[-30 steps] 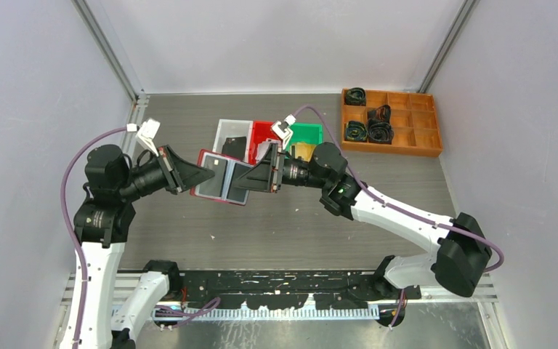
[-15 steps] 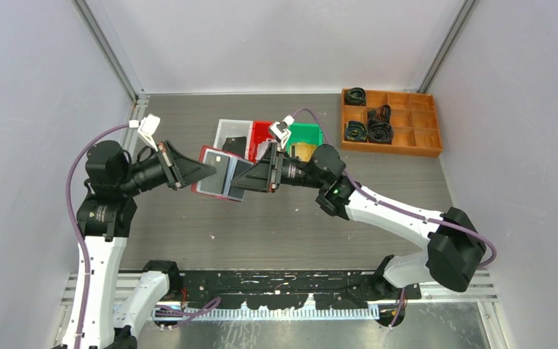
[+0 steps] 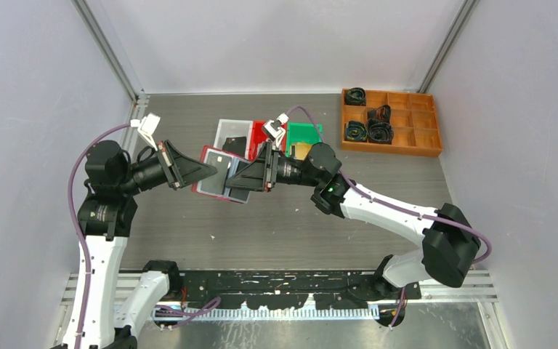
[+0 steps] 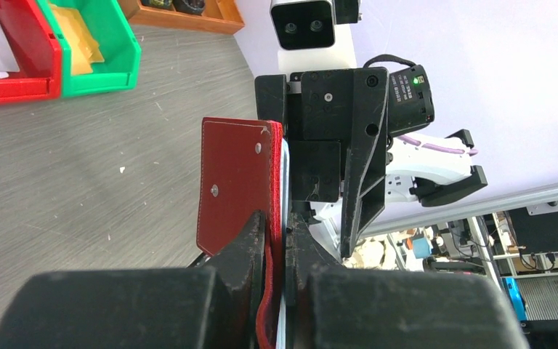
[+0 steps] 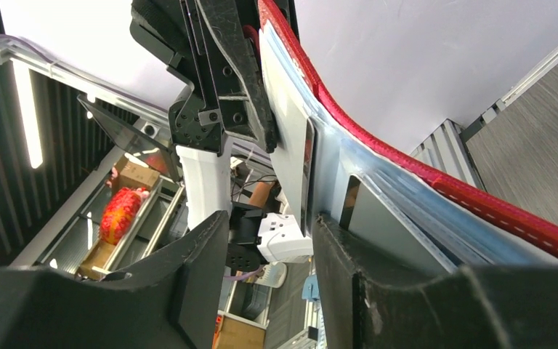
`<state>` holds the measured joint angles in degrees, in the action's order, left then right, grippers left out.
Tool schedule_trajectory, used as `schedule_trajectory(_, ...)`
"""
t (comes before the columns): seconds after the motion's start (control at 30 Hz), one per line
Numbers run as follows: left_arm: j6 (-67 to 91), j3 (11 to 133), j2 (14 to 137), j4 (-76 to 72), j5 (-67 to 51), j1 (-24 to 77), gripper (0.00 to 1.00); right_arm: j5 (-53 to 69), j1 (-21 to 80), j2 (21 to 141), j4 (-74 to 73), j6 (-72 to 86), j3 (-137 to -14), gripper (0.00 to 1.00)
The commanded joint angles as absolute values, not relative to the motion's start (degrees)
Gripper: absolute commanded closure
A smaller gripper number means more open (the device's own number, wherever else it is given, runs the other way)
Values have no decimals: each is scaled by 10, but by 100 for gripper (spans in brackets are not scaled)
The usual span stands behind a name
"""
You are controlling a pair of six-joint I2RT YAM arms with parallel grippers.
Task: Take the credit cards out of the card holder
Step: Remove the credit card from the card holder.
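The red card holder (image 3: 216,174) hangs open above the table between my two arms. Dark cards (image 3: 212,180) sit in its clear sleeves. My left gripper (image 3: 209,172) is shut on its left edge; the left wrist view shows the jaws (image 4: 276,225) pinching the red cover (image 4: 236,182). My right gripper (image 3: 234,183) is open at the holder's right half. In the right wrist view (image 5: 270,225) one finger (image 5: 349,276) lies against the sleeves beside a silvery card (image 5: 389,233), with nothing between the jaws. The red cover (image 5: 407,153) curves away above.
Behind the holder stand a white bin (image 3: 227,129) with a dark card (image 3: 237,145), a red bin (image 3: 261,132) and a green bin (image 3: 306,132) with a gold card (image 3: 303,150). A wooden compartment tray (image 3: 399,145) with black coils sits back right.
My right gripper has moved left, further over the card holder's right half. The left gripper and the holder have hardly moved.
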<state>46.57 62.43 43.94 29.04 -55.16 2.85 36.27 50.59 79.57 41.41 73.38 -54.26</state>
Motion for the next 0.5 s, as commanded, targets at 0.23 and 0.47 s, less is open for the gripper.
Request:
schedule_trajectory(0.23,525,605,414,198,-594,28,98,341,522,821,440,725,-597,57)
schedule_trajectory(0.47,533,586,402,189,-601,29,83,329,522,827,488,746,-590,77)
